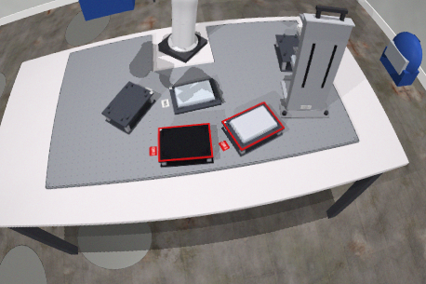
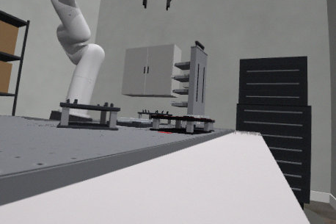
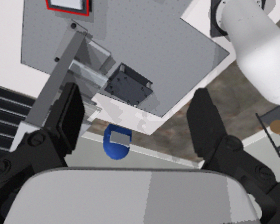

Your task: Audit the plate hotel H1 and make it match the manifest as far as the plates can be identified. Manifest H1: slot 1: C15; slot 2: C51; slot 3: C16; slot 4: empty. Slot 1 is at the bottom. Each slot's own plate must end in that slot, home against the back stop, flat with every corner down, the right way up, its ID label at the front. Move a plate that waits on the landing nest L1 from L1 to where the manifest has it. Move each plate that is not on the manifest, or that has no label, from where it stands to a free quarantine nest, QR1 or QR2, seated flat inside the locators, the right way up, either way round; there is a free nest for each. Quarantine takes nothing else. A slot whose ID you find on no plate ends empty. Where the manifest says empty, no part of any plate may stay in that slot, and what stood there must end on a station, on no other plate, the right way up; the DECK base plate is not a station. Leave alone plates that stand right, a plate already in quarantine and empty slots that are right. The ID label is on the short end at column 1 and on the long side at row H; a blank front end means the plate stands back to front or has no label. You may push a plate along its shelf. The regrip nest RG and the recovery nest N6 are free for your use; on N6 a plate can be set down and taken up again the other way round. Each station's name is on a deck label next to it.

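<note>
The tall grey plate hotel tower with a black handle on top (image 1: pixel 321 63) stands upright near the right edge of the grey deck plate (image 1: pixel 93 159), towards the far right corner of the white tabletop (image 1: pixel 260 196). In the exterior view its shelves (image 2: pixel 182 78) jut out to the left of the tower in a stack of four; whether plates rest on them cannot be told at this size.

Just in front and to the left of the tower, a red-framed nest (image 1: pixel 280 125) carries a pale flat plate (image 1: pixel 251 124), turned at an angle to the table's front edge. Left of it, a second red-framed nest (image 1: pixel 185 142) shows a black surface, with small red labels (image 1: pixel 152 151) beside each frame. Behind these two, towards the middle of the table, a dark-framed nest holds a pale translucent plate (image 1: pixel 195 94), and a small white label (image 1: pixel 165 102) lies just left of it. Further left sits a dark grey raised nest block (image 1: pixel 127 105), rotated. Another dark grey nest (image 1: pixel 285 47) sits behind the tower near the far edge.

The white robot arm (image 1: pixel 184 6) rises from its black base plate (image 1: pixel 201 47) at the far edge of the table. Its black gripper (image 2: pixel 157 1) hangs high above the deck, fingers spread fully apart with nothing between them; the wrist view shows both dark fingers wide, looking down on the tower and the far right corner.
</note>
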Available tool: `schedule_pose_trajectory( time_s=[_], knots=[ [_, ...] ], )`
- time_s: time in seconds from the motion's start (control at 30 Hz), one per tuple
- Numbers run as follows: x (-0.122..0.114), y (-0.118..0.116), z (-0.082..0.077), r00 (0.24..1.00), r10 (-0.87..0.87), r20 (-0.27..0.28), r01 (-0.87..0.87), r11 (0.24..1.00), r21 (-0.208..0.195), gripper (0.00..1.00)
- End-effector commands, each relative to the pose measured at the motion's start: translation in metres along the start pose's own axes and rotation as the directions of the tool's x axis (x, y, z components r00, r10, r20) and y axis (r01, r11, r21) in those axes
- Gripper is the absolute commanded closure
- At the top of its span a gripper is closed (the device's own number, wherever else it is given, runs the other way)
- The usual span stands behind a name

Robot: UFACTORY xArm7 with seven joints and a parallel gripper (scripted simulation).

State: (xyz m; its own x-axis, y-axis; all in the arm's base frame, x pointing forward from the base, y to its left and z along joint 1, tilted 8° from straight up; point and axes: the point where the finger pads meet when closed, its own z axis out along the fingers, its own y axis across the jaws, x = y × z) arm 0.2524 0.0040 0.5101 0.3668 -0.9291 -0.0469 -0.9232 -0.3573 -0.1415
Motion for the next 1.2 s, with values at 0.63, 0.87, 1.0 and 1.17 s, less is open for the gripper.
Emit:
schedule_pose_trajectory(
  time_s=[0.63, 0.87, 1.0, 1.17],
  knots=[
    [-0.096, -0.039, -0.001, 0.755, -0.656, 0.001, 0.656, 0.755, 0.001, 0.00],
    [-0.121, -0.044, -0.001, 0.635, -0.772, 0.001, 0.772, 0.635, 0.001, 0.00],
    [-0.141, -0.044, -0.001, 0.588, -0.809, 0.001, 0.809, 0.588, 0.002, 0.00],
    [-0.166, -0.044, -0.001, 0.588, -0.809, 0.001, 0.809, 0.588, 0.002, 0.00]
  ],
)
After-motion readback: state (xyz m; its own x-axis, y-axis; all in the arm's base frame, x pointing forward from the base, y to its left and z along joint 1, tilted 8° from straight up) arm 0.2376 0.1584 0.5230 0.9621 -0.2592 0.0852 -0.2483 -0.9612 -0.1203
